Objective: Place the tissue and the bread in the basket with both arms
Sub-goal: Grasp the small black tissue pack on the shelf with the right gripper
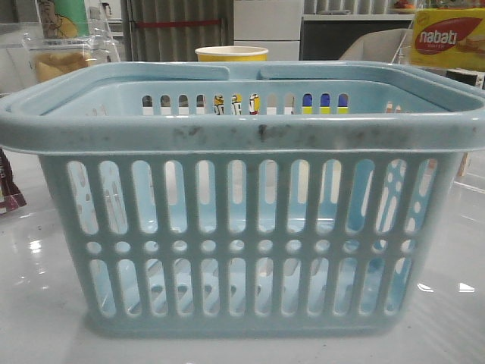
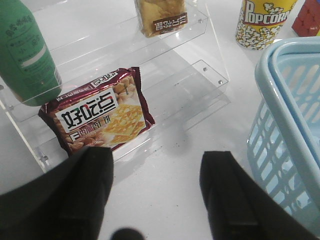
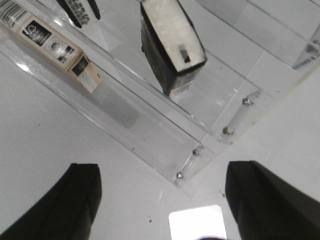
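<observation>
The pale blue slotted basket [image 1: 242, 227] fills the front view; no gripper shows there. Its rim [image 2: 280, 100] stands to one side of my left gripper [image 2: 157, 175], which is open over bare white table with nothing between its fingers. The bread [image 2: 160, 17], golden in a clear bag with a brown-and-white label, sits on a clear acrylic shelf beyond that gripper. My right gripper [image 3: 165, 200] is open above the table, just short of another acrylic shelf's corner [image 3: 200, 150]. The tissue [image 3: 170, 47], a black packet showing a pale end, stands on that shelf.
A maroon cracker packet [image 2: 97, 117] and a green bottle [image 2: 25, 50] share the left shelf. A popcorn cup [image 2: 262, 22] stands near the basket. A long beige box [image 3: 50, 45] lies beside the tissue. A yellow cup [image 1: 231, 53] and a Nabati box [image 1: 447, 38] sit behind the basket.
</observation>
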